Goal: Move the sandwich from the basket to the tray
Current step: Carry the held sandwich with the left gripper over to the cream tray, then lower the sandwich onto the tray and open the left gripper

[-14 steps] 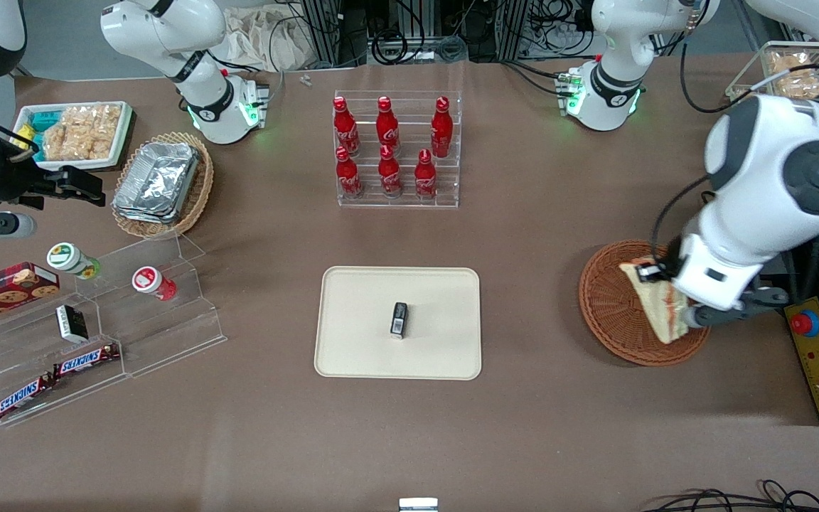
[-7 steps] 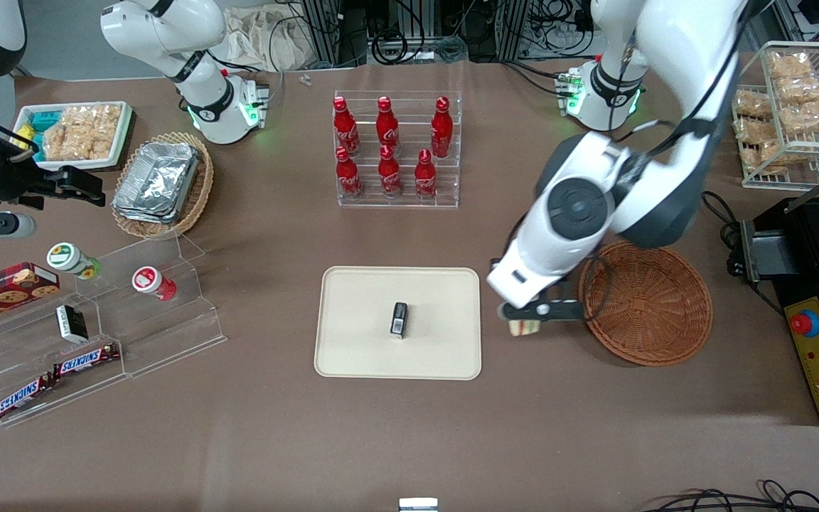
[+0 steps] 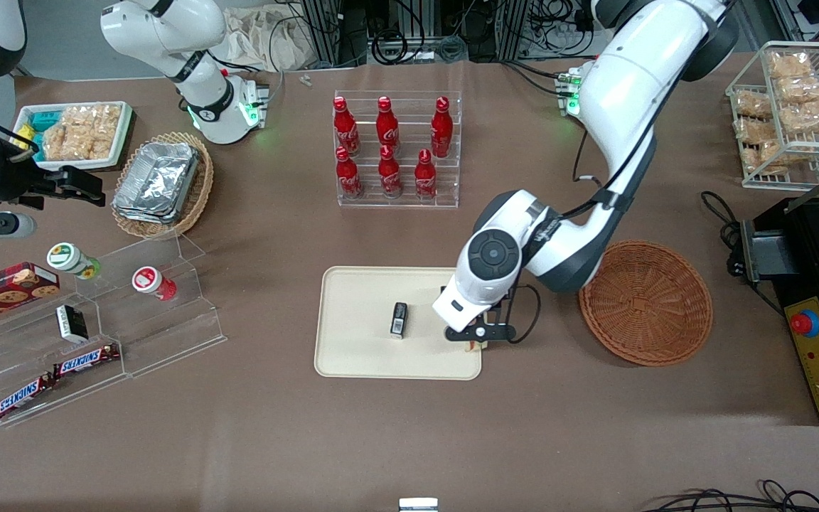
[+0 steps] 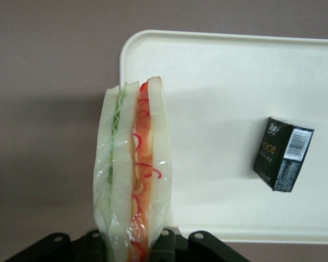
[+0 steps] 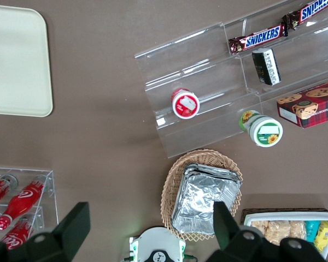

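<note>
The gripper (image 3: 478, 336) hung over the tray's (image 3: 352, 355) edge nearest the basket (image 3: 645, 302), jaws clamped on the sandwich (image 4: 132, 180), which, if dropped there, could tip over the rim onto the counter (image 3: 409, 441) or, farther in, hit the small black box (image 3: 399, 318).

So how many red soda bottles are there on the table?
6. The red soda bottles stand in a clear acrylic rack: three on the upper step, three on the lower. The gripper holds the wrapped triangular sandwich above the cream rectangular tray.
</note>
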